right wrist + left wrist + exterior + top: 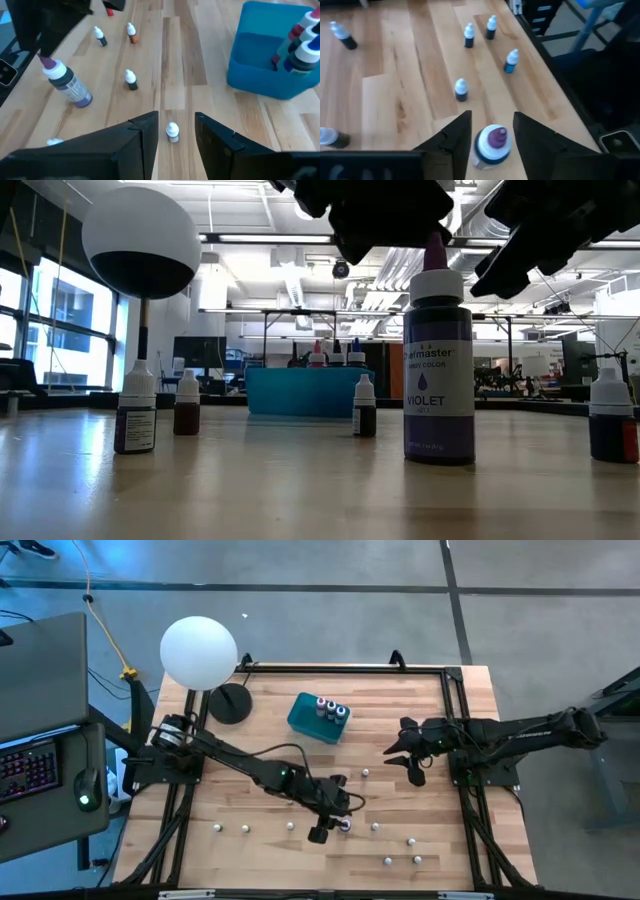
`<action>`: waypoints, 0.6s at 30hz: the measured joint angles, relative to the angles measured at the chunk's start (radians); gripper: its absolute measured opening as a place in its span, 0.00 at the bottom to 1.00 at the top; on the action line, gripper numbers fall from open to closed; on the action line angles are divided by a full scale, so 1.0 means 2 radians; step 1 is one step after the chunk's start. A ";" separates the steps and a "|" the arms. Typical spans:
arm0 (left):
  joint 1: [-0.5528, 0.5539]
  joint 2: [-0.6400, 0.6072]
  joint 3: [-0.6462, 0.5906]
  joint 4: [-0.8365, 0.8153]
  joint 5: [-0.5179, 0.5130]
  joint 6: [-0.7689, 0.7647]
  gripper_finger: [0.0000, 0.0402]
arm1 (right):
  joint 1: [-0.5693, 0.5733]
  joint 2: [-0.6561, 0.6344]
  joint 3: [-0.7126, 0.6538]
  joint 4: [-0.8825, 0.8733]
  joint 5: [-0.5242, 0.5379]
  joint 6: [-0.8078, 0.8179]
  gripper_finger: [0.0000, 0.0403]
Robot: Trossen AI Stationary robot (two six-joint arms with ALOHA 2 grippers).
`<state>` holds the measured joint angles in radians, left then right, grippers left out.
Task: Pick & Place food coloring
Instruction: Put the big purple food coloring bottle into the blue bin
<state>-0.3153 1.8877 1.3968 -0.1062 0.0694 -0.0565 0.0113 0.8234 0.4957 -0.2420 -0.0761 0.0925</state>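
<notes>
Bottles (332,708) in tub (305,722), others (388,861) scattered near table's (420,705) front edge.

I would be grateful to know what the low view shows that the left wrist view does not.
Only the low view shows the purple bottle's VIOLET label, the teal rectangular tub and the big white ball. Only the left wrist view shows the left tool open around that bottle, plus a small blue-bodied bottle. Both show the purple-tipped, white-capped violet bottle standing on the wooden table.

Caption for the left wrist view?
Left hand open astride upright purple-tipped violet food coloring bottle on the wooden table.
</notes>
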 joint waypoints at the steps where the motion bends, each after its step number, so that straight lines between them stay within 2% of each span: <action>1: 0.000 0.000 0.000 0.000 0.000 0.000 0.38 | 0.002 0.000 0.000 0.001 0.000 0.000 0.29; 5: 0.000 0.003 0.000 0.001 0.000 0.000 0.42 | 0.006 0.000 0.000 0.013 0.000 -0.001 0.29; 11: 0.000 0.029 0.000 0.006 0.007 0.000 0.42 | 0.006 0.000 0.000 0.015 0.001 -0.002 0.29; 18: 0.000 0.030 0.000 0.005 -0.001 0.004 0.42 | 0.006 0.000 0.000 0.015 0.001 -0.003 0.29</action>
<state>-0.3145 1.9480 1.3964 -0.0967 0.0680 -0.0479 0.0227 0.8235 0.4957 -0.2119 -0.0746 0.0860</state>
